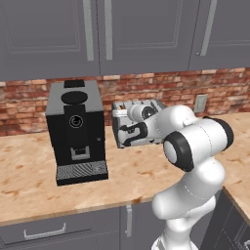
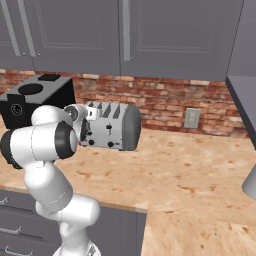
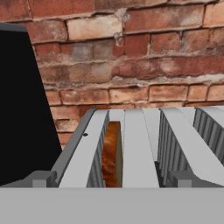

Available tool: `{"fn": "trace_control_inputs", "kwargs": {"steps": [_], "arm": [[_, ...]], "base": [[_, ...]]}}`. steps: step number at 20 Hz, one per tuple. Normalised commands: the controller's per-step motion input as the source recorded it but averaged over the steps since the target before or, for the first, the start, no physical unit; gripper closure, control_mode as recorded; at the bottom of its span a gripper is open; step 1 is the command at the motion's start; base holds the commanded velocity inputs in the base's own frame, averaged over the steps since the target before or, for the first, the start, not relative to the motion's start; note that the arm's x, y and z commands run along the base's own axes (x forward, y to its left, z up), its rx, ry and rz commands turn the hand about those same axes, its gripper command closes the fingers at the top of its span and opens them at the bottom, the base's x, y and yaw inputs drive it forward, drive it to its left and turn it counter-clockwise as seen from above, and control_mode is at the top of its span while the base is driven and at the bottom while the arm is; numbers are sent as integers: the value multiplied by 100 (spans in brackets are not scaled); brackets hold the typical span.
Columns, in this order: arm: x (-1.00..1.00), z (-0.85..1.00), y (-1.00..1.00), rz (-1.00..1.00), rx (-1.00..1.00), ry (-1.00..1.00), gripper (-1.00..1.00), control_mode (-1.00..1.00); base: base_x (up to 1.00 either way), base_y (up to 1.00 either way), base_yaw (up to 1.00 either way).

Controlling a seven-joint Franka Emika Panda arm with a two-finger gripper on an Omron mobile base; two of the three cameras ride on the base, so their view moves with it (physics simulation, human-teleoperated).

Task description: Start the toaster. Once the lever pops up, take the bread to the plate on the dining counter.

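Observation:
The silver-grey toaster (image 1: 152,104) (image 2: 118,128) stands on the wall counter against the brick wall, just right of the black coffee machine. In the hand view I look down along the toaster's top (image 3: 136,146), where the tan, brown-crusted bread (image 3: 113,153) sits low in the left slot. My gripper (image 1: 128,135) (image 2: 85,132) is pressed up close to the toaster's front face, open, with nothing between its fingers. The lever slots are only partly hidden behind my hand. The plate and the dining counter are out of view.
The tall black coffee machine (image 1: 75,129) (image 2: 33,98) (image 3: 22,109) stands immediately left of the toaster. Grey wall cabinets (image 1: 122,34) hang overhead. A wall outlet (image 1: 200,102) (image 2: 191,118) is right of the toaster, above bare wood-grain counter (image 2: 190,165).

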Motion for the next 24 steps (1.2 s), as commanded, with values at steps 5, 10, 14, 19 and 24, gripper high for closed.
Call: {"fn": "trace_control_inputs", "kwargs": {"steps": [5,10,14,19,24], "arm": [[0,0,0,0,0,0,-100,-100],[0,0,0,0,0,0,-100,-100],[0,0,0,0,0,0,-100,-100],[0,0,0,0,0,0,-100,-100],[0,0,0,0,0,0,-100,-100]], "base": [[0,0,0],[0,0,0],[0,0,0],[0,0,0],[0,0,0]]}}
